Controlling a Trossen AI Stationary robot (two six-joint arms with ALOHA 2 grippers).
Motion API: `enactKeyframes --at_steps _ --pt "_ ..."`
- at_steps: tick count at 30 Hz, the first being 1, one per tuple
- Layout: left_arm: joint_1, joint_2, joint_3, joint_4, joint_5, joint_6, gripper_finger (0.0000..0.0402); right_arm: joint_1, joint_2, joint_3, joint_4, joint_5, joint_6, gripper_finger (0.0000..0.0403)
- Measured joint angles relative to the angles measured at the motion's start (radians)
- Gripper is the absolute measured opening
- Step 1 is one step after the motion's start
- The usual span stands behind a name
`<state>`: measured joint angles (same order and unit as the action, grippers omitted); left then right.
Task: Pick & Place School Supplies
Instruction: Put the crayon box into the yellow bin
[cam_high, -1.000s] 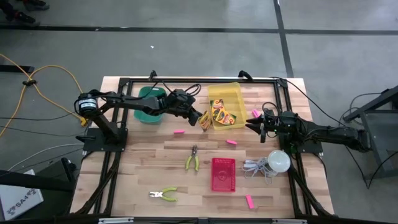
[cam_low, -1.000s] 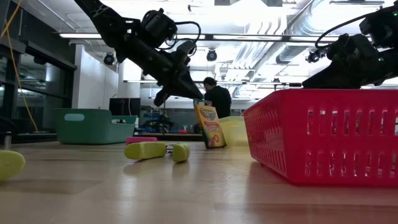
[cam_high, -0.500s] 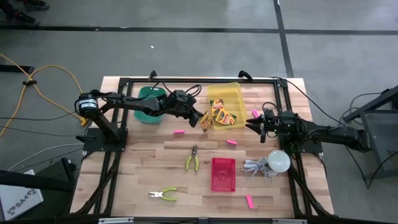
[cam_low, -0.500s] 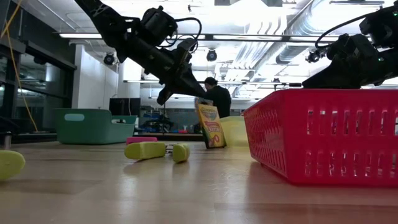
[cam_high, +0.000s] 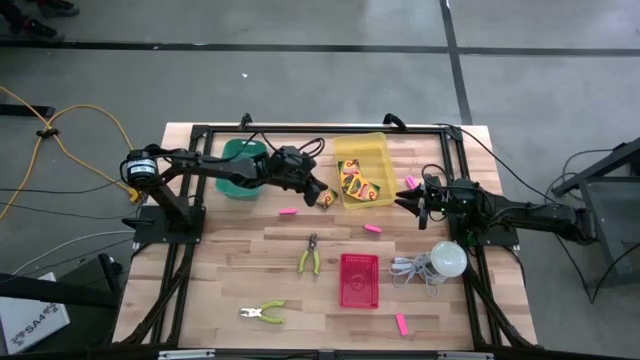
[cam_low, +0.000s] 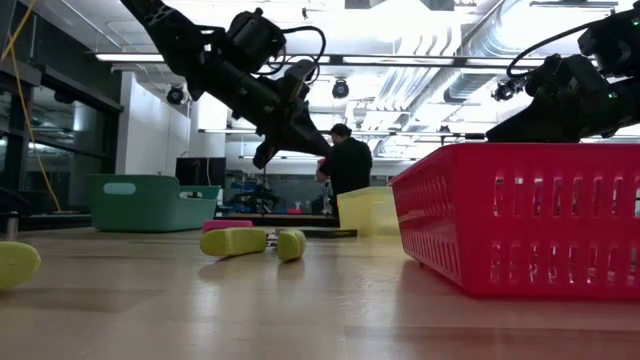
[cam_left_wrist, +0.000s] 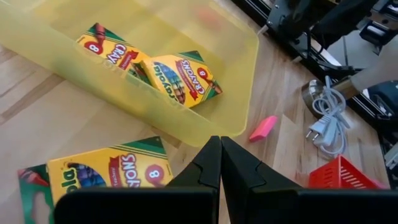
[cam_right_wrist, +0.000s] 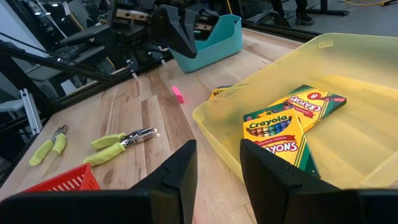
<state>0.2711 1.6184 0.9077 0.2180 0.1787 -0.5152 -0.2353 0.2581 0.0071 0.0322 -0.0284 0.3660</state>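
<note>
While you look at the high view, note the crayon box (cam_high: 326, 198) lying flat just left of the yellow bin (cam_high: 350, 146), directly under the left gripper (cam_high: 322, 193), whose jaws are together and empty. The right gripper (cam_high: 405, 198), jaws apart, waits farther right.

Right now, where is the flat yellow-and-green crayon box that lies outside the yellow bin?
In the high view, that crayon box lies flat on the wooden table, just left of the translucent yellow plastic bin, beneath the shut left gripper.
</note>
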Motion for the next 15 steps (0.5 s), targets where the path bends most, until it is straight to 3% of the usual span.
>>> enactKeyframes --at_steps 15 --pt "-0.018 0.000 0.000 -0.069 -0.055 0.027 0.0001 0.000 0.000 0.000 0.000 0.000 0.000 0.0110"
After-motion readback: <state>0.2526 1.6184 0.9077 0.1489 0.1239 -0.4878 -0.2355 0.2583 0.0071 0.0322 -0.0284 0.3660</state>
